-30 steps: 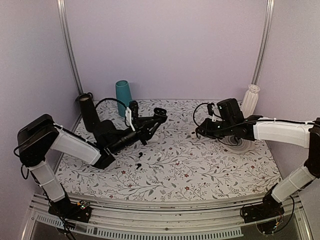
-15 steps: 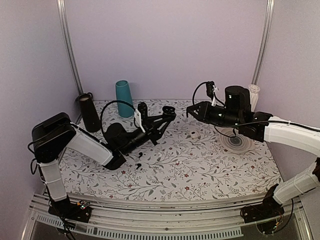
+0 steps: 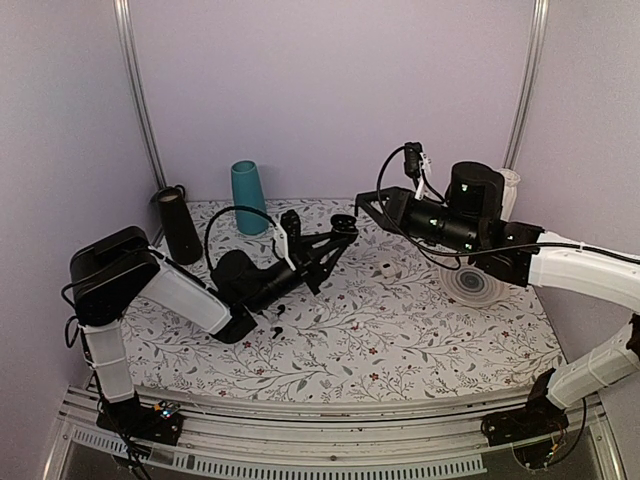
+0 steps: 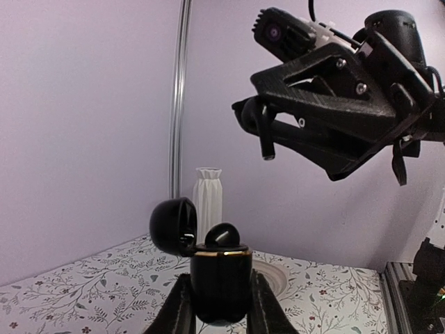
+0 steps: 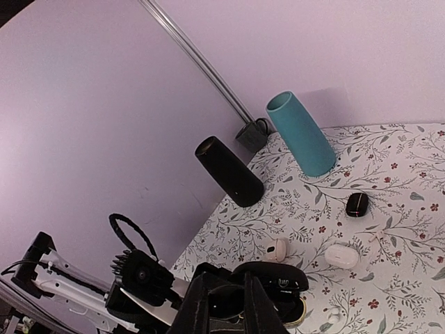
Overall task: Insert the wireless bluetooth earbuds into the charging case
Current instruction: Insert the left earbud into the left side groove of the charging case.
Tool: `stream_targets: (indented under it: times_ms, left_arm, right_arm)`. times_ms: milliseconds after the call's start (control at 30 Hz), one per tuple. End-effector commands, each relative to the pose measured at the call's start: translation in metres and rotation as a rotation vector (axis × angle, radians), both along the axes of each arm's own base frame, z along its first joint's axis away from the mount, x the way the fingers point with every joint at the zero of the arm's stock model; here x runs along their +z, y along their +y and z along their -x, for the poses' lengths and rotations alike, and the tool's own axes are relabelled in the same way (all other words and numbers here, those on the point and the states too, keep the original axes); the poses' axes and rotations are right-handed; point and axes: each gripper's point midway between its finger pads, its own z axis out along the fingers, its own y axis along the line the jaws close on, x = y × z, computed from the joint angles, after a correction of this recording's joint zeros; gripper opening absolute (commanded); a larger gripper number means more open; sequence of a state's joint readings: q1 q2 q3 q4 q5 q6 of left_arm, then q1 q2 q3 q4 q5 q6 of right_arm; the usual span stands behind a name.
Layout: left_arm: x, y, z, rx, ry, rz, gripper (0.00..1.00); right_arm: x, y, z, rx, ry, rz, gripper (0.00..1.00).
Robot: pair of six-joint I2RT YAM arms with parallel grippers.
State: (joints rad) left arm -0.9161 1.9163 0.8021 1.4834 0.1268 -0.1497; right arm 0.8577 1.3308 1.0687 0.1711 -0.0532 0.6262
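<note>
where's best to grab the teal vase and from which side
Probably mid-body, jaws coming level from the front. The teal vase stands upright, a tall round body with its open end up, and the wall sits close behind it.

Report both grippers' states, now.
Left gripper: shut on the open charging case.
Right gripper: shut, apparently pinching an earbud.

Left arm (image 3: 175, 293) and right arm (image 3: 580, 268): white link shells, black joint housings. Left claw (image 3: 343, 224) and right claw (image 3: 362, 204): matte black, angular, tapering, with silver screws (image 4: 360, 88). Looped black cable (image 3: 237, 208) at each wrist.
</note>
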Motion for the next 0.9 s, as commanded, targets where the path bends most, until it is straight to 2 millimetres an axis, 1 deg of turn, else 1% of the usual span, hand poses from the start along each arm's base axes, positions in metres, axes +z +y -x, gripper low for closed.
stream_targets:
  times_ms: [0, 167, 267, 467, 733, 867]
  left_arm:
    - [0.020, -0.004, 0.010, -0.021, -0.070, 0.052, 0.00]
    - [0.022, -0.005, 0.011, -0.018, -0.078, 0.047, 0.00]
    - [0.024, -0.004, 0.011, -0.014, -0.082, 0.050, 0.00]
    - [0.024, -0.004, 0.014, -0.006, -0.088, 0.048, 0.00]
    - [0.029, 0.001, 0.014, 0.019, -0.090, 0.062, 0.00]
    - [0.032, 0.004, 0.013, 0.033, -0.093, 0.069, 0.00]
  right_arm:
    - [0.022, 0.010, 0.003, 0.006, -0.065, -0.042, 0.12]
    - [0.017, 0.023, 0.006, 0.027, -0.063, -0.043, 0.12]
    - [0.011, 0.027, 0.006, 0.022, -0.058, -0.036, 0.12]
    - [0.007, 0.027, 0.005, 0.001, -0.058, -0.049, 0.12]
    - [-0.005, 0.031, 0.006, -0.015, -0.048, -0.033, 0.12]
    - [-0.007, 0.031, 0.006, -0.029, -0.049, -0.027, 0.11]
